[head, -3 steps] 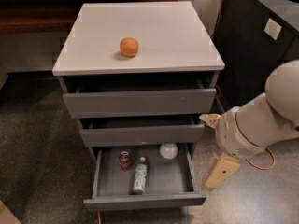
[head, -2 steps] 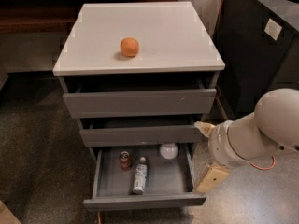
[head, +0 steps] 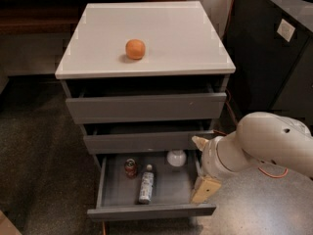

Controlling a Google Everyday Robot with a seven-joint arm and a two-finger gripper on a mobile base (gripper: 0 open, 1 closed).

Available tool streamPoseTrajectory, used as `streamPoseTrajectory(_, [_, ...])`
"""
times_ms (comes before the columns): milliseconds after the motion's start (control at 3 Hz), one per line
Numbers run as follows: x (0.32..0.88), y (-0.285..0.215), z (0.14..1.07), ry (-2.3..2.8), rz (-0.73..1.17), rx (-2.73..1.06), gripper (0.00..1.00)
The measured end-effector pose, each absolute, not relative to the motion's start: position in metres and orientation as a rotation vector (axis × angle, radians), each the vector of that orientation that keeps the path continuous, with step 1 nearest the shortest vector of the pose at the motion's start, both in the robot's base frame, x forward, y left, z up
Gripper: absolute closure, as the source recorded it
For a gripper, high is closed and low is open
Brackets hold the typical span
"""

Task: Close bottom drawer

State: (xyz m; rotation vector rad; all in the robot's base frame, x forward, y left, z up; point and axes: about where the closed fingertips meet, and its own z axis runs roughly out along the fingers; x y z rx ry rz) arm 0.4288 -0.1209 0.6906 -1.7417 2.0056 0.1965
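The bottom drawer (head: 151, 212) of the white-topped grey cabinet (head: 146, 38) stands pulled far out, its dark-grey front toward me. Its tray holds a small red can (head: 130, 167), a clear bottle (head: 145, 183) lying down and a white round object (head: 176, 157) at the back. My gripper (head: 202, 166) is at the drawer's right side, over its right wall. Its two cream fingers are spread: one fingertip (head: 198, 142) is near the middle drawer's right end, the other (head: 205, 190) is low by the tray's right wall. It holds nothing.
An orange (head: 135, 49) lies on the cabinet top. The top drawer (head: 146, 106) and middle drawer (head: 146, 142) are slightly ajar. A black cabinet (head: 274, 48) stands to the right, with an orange cable (head: 274, 173) on the speckled floor.
My arm has moved left, and the gripper has come from beside the cabinet to the right wall of the bottom drawer. The drawer has not moved.
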Motion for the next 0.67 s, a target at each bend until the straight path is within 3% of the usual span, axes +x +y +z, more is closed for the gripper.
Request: streamPoseTrajectory(667, [0.432, -0.116, 0.665, 1.943, 0.229, -1.810, 0.00])
